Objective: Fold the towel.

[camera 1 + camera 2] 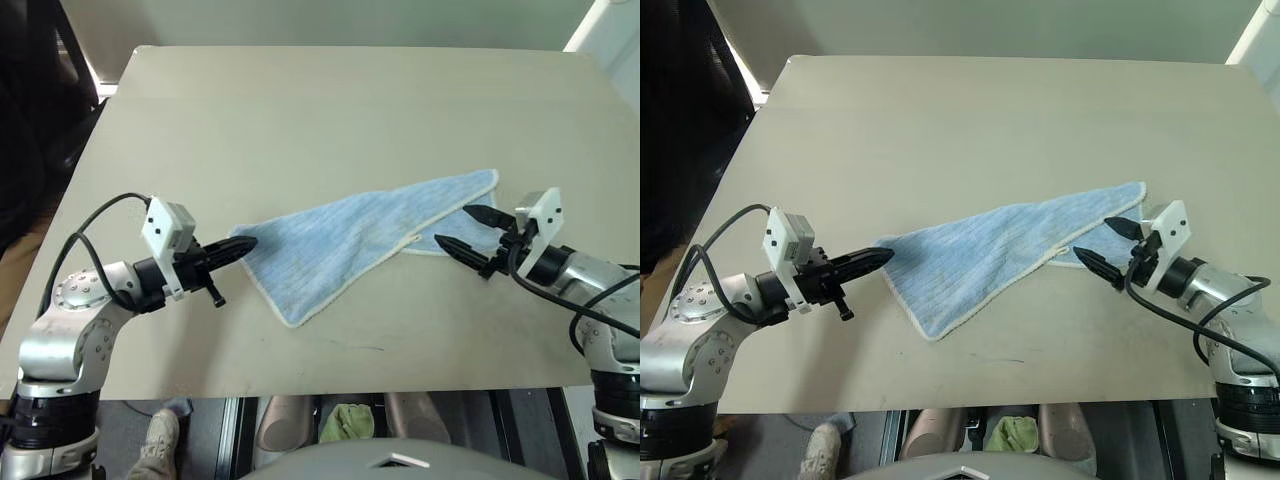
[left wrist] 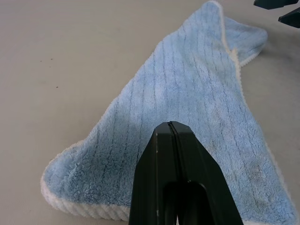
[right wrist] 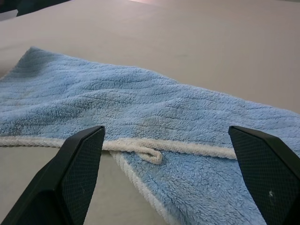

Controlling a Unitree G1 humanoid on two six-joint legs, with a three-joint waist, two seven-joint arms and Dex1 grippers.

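Towel (image 1: 350,245) lies flat near the middle of the worktop (image 1: 330,110), folded over into a rough triangle. Long axis runs diagonally: one narrow tip points toward the far right, the broad end toward the near left, with a blunt corner nearest the front edge. Material is light blue terry, ribbed in fine parallel lines, soft pile; pale whitish hem along the edges. Small white tag loop (image 3: 151,154) sits on the hem where the upper layer's edge crosses the lower layer.

Left gripper (image 1: 240,246) at the towel's left corner, tips just over the cloth edge; fingers pressed together, nothing between them. Right gripper (image 1: 468,228) at the right end, fingers spread wide apart, one on either side of the hem region, towel not pinched.

Worktop is matte beige, smooth. Green cloth scrap (image 1: 346,420) and a person's shoe (image 1: 155,440) sit on the floor below the front edge.
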